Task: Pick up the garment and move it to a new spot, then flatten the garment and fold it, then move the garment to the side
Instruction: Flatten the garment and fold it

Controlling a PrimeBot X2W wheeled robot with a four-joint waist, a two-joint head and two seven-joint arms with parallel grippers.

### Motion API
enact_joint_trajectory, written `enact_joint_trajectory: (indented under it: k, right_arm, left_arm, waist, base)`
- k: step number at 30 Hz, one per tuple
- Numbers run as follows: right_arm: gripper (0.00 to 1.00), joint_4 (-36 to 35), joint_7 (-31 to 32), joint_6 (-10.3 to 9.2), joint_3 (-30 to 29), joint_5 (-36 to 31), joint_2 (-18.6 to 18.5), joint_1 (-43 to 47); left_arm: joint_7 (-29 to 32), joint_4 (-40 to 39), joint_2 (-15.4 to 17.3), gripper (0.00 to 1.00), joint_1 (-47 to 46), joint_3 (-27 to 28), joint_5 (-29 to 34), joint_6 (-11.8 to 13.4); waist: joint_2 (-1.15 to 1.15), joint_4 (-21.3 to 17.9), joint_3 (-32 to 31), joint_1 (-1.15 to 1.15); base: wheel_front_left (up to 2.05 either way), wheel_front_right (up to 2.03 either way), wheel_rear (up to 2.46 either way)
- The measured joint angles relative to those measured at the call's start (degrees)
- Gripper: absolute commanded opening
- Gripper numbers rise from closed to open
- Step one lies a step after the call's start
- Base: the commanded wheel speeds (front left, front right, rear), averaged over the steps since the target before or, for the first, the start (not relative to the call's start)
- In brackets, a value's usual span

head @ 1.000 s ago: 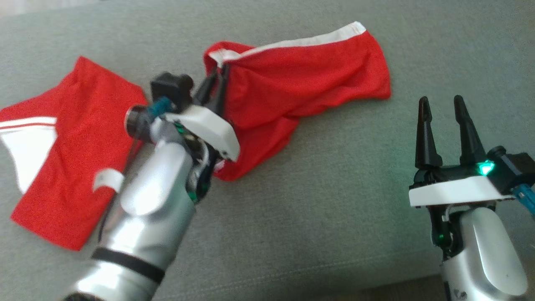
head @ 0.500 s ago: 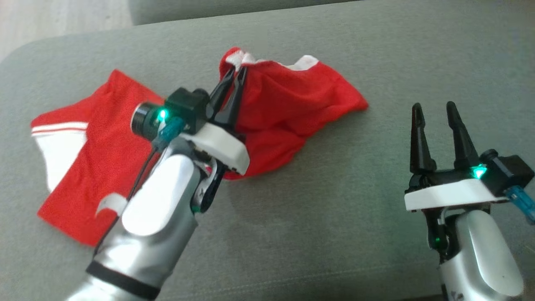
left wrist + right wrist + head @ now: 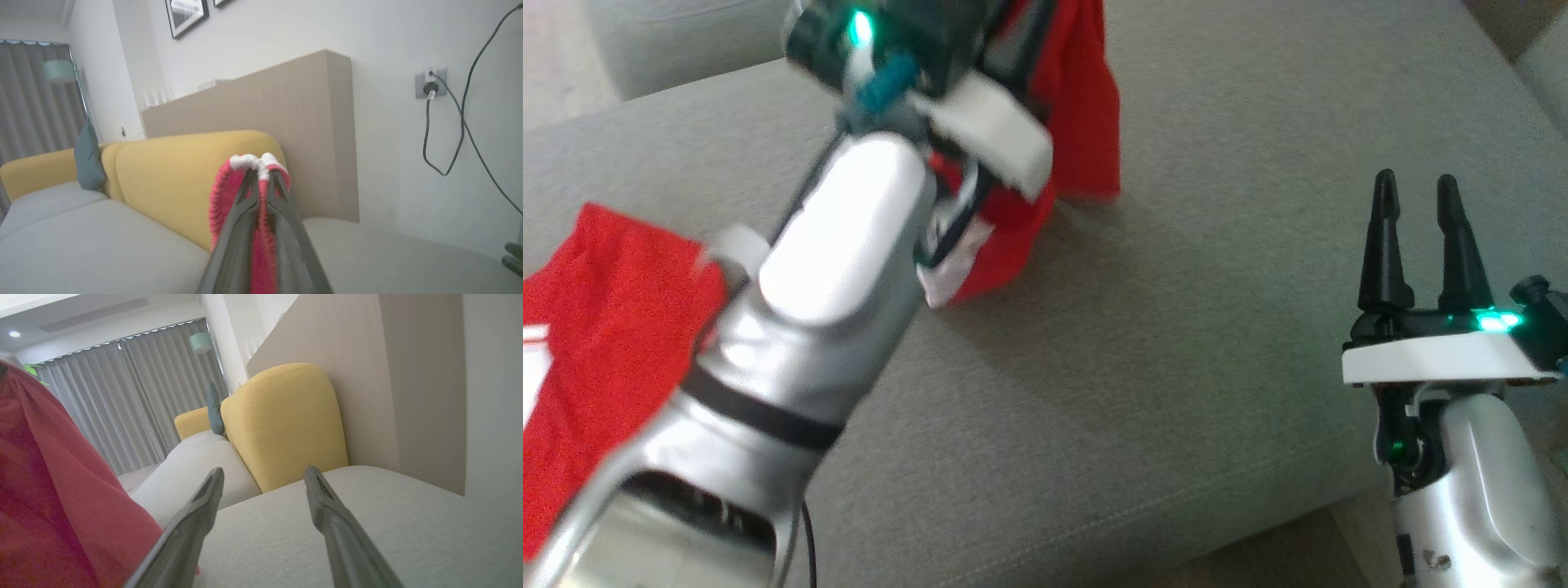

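Note:
The garment is red with white trim. It hangs bunched in the air at the top of the head view, and another red garment lies on the grey cushion at the left. In the left wrist view my left gripper is shut on a pinched fold of the garment, with white trim poking out past the tips. My left arm is raised high and close to the camera. My right gripper stands open and holds nothing, apart at the right. The right wrist view has the garment hanging left of the open right gripper.
The grey sofa seat spreads under both arms; its front edge runs along the lower right. A yellow backrest, a wooden panel and a wall socket with cable stand behind. A teal cushion leans far left.
My left gripper has risen toward the top of the view with the garment's edge in it, lifting the garment into a hanging bunch. The head camera has shifted. My right gripper stays open.

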Motion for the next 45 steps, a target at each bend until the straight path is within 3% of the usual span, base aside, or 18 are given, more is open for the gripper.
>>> enact_joint_trajectory:
  k: [4, 11, 18, 23, 29, 36, 37, 38, 39, 45]
  right_arm:
    - [1.0, -0.4, 0.0, 0.0, -0.57, 0.36, -0.01, 0.04]
    - [1.0, -1.1, 0.0, 0.0, -2.14, 0.37, -0.01, 0.13]
    - [1.0, -1.64, -0.07, 0.0, -3.53, -0.38, 0.04, 0.13]
    - [1.0, -1.6, -0.07, 0.0, -4.16, -1.54, 0.04, 0.14]
    - [1.0, -0.85, -0.07, 0.0, -4.15, -3.31, 0.05, 0.14]
    - [1.0, 0.55, -0.07, 0.01, -3.86, -4.45, 0.04, 0.18]
    - [1.0, 0.85, -0.07, 0.01, -3.78, -4.66, 0.04, 0.24]
    - [1.0, 1.03, -0.07, 0.0, -3.75, -4.71, 0.04, 0.34]
    - [1.0, 1.12, -0.07, 0.01, -3.75, -4.71, 0.04, 0.51]
    - [1.0, 1.75, -0.07, 0.01, -3.6, -5.44, 0.04, 0.62]
  left_arm:
    - [-0.87, -1.85, -0.8, 0.0, -5.02, 1.64, 0.0, 0.64]
    - [-1.26, -10.84, -1.26, 0.0, -4.6, 1.58, 1.29, 1.49]
    - [-1.26, -14.43, -0.86, 0.0, 10.97, -5.1, 4.31, 0.8]
    - [-1.25, -13.6, 2.07, 0.0, 20.47, -9.72, 6.28, -0.62]
    - [-1.25, -11.27, 4.49, 0.0, 26.67, -13.38, 8.24, -1.62]
    - [-1.25, -8.35, 5.41, 0.0, 29.83, -12.67, 7.97, -0.43]
    - [-1.25, -7.95, 5.36, 0.27, 30.25, -12.39, 7.55, -0.3]
    - [-1.25, -7.5, 5.23, 0.74, 30.72, -11.89, 7.06, 0.05]
    - [-1.25, -6.9, 5.15, 1.0, 31.09, -11.49, 6.69, 0.23]
    - [-1.24, -6.04, 4.12, 1.0, 32.14, -9.42, 5.53, 1.59]
  waist:
    - [0.0, -1.66, 0.3, 0.0]
    - [0.0, 0.2, 1.21, 0.0]
    - [0.0, 4.62, 2.19, 0.0]
    - [0.0, 8.37, 2.31, 0.0]
    - [0.0, 12.67, 1.81, 0.0]
    - [0.0, 15.64, 0.33, 0.0]
    - [0.0, 15.86, 0.08, 0.0]
    - [0.0, 16.03, -0.15, 0.0]
    - [0.0, 16.17, -0.34, 0.0]
    - [0.0, 16.59, -0.66, 0.0]
  base:
    - [0.0, 0.0, 0.0]
    - [0.0, 0.0, 0.0]
    - [0.0, 0.0, 0.0]
    - [0.0, 0.0, 0.0]
    - [0.0, 0.0, 0.0]
    - [0.0, 0.0, 0.0]
    - [0.0, 0.0, 0.0]
    - [0.0, 0.0, 0.0]
    - [0.0, 0.0, 0.0]
    - [0.0, 0.0, 0.0]
